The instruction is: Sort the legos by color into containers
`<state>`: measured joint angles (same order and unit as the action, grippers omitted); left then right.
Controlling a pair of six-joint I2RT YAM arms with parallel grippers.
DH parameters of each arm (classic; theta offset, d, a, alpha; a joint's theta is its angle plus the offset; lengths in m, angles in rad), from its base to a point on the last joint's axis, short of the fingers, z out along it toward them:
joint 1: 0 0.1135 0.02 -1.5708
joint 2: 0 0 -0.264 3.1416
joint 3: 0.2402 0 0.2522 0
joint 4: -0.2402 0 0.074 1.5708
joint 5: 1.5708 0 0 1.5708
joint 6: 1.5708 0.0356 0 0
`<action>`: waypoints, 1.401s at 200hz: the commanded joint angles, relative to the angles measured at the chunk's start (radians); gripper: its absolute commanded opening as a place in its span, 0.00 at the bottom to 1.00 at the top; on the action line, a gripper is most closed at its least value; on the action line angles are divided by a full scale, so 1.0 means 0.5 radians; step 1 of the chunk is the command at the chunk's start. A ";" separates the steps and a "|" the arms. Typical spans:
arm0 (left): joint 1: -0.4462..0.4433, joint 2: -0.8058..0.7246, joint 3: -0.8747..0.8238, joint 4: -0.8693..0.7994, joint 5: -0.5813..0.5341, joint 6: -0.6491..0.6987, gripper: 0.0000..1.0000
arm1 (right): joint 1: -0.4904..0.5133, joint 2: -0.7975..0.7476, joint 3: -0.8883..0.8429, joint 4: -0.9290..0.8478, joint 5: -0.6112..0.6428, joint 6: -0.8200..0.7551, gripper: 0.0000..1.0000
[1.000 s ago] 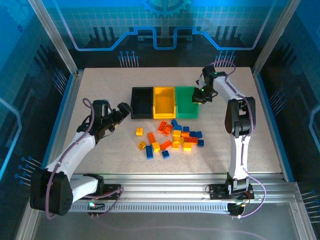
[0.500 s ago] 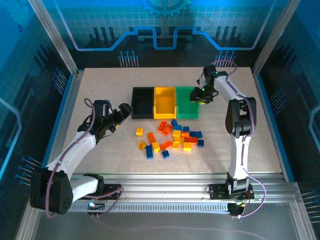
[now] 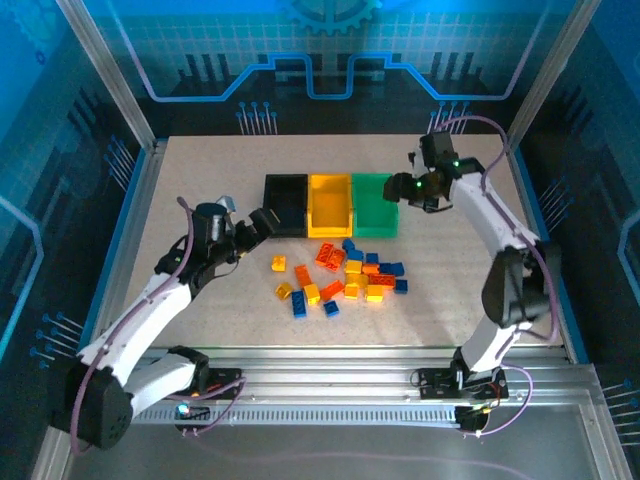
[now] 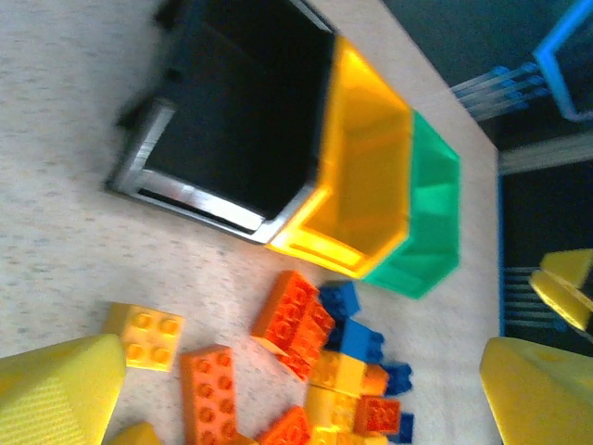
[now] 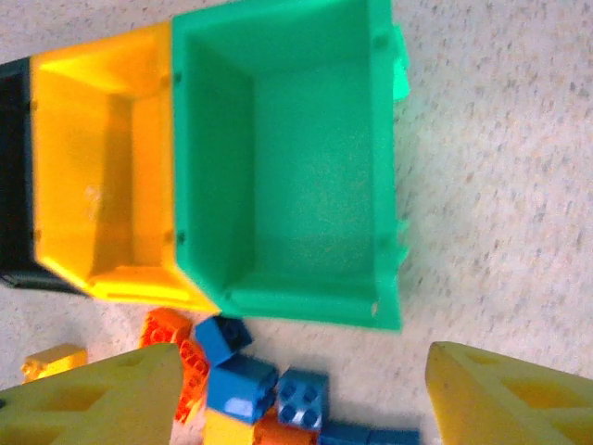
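Note:
Three bins stand in a row at mid-table: black (image 3: pixel 284 205), yellow (image 3: pixel 329 204) and green (image 3: pixel 372 205). The green bin's inside (image 5: pixel 306 185) and the yellow bin's (image 5: pixel 93 185) hold no bricks. Orange, yellow and blue legos (image 3: pixel 345 275) lie scattered just in front of the bins. My left gripper (image 3: pixel 262 222) hovers open by the black bin's front left corner, above the legos' left side (image 4: pixel 295 320). My right gripper (image 3: pixel 405 190) hangs open over the green bin's right edge, with blue bricks (image 5: pixel 243 385) below it and nothing held.
A lone yellow brick (image 3: pixel 278 263) lies left of the pile. Bare tabletop (image 3: pixel 200 170) lies left and behind the bins, and also right of the pile (image 3: pixel 460 270). Metal frame posts and blue walls close in the table's sides.
The left gripper has slid right toward the black bin's corner. The right arm's elbow has swung out to the right, and its gripper has shifted slightly right at the green bin.

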<state>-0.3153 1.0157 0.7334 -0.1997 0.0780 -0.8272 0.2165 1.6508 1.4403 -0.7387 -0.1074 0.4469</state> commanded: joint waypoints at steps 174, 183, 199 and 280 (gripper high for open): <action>-0.155 -0.266 -0.380 -0.060 -0.087 -0.079 0.99 | 1.012 -0.308 -1.189 0.435 0.601 0.690 0.77; -0.155 -0.279 -0.381 -0.067 -0.091 -0.071 0.99 | 1.012 -0.280 -1.185 0.456 0.596 0.679 0.75; -0.156 -0.295 -0.383 -0.083 -0.104 -0.067 0.99 | 1.009 -0.236 -1.173 0.468 0.597 0.674 0.72; -0.157 -0.289 -0.352 -0.094 -0.110 -0.057 0.99 | 0.999 -0.242 -1.195 0.426 0.557 0.660 0.41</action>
<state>-0.3847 0.8814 0.5579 -0.2317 0.0227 -0.8646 0.7124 1.5475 0.8349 -0.5144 0.1612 0.7715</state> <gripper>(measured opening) 0.990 0.452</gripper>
